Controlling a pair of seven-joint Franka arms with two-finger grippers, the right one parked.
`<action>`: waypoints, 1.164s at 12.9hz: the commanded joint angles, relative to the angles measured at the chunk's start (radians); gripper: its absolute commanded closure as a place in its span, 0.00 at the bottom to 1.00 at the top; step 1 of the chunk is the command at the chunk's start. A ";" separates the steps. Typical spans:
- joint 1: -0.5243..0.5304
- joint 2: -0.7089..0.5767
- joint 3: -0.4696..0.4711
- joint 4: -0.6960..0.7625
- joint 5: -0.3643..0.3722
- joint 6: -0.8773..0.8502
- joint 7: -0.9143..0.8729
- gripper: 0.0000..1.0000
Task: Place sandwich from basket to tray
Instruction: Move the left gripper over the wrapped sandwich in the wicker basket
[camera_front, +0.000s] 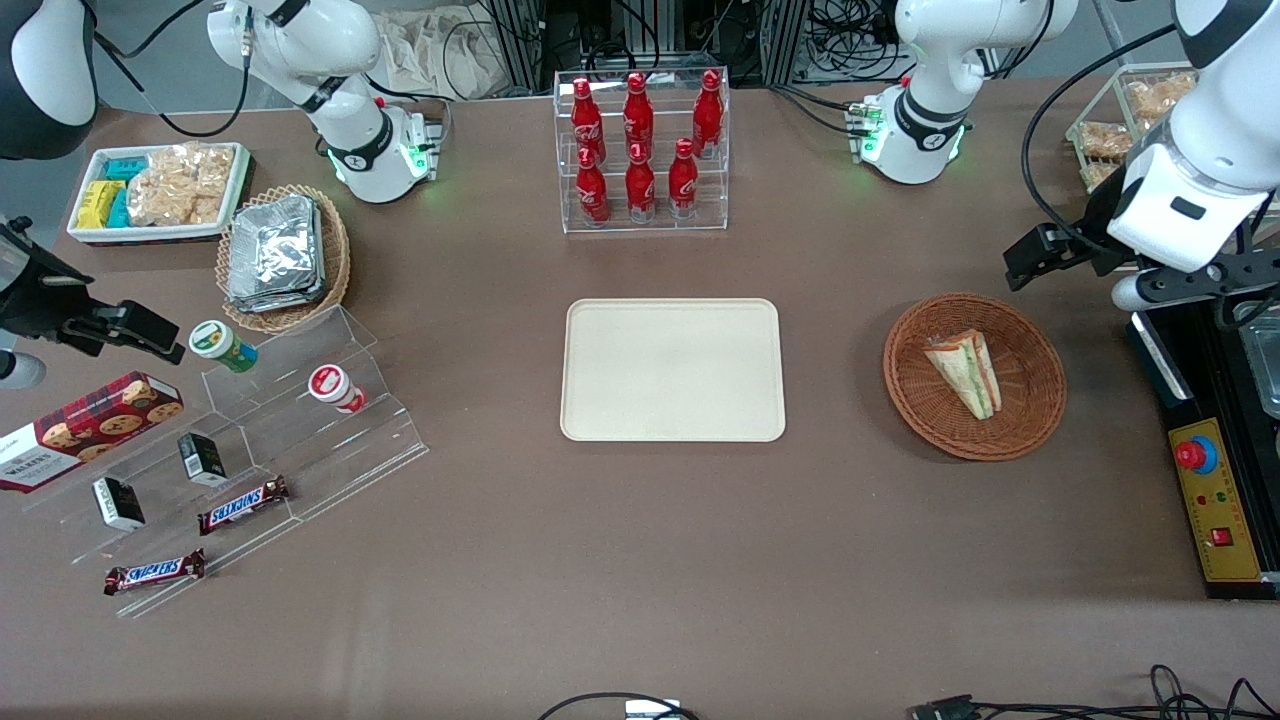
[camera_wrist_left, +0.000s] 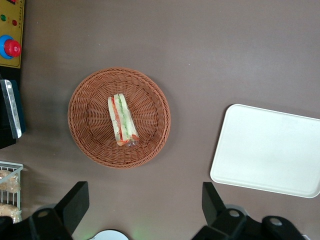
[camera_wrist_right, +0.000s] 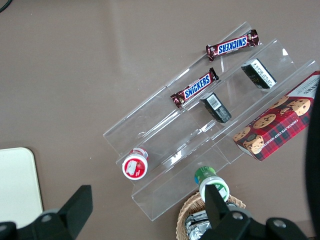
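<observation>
Inside the round wicker basket (camera_front: 975, 376) lies the wrapped sandwich (camera_front: 965, 372), on its side with the filling layers showing. Well apart from it, toward the table's middle, sits the cream tray (camera_front: 672, 369), bare. Above the table near the basket hangs the gripper (camera_wrist_left: 145, 207), fingers (camera_wrist_left: 75, 202) spread wide, holding nothing.

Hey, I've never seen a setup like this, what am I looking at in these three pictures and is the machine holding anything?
These are two robot arms at a brown table. One picture looks down from the front; the others come from cameras on each arm's wrist. The working arm's pincer hangs open and empty above the table, beside the reddish basket, nearer the arm's base. In the basket lies a wrapped sandwich. The cream tray sits mid-table with nothing on it. Snacks and red bottles stand around.
</observation>
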 joint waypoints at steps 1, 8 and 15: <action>-0.001 -0.003 -0.002 -0.003 -0.002 0.007 -0.005 0.00; 0.006 -0.013 0.004 -0.136 0.006 0.054 -0.009 0.00; 0.011 -0.005 0.029 -0.562 0.099 0.477 -0.265 0.00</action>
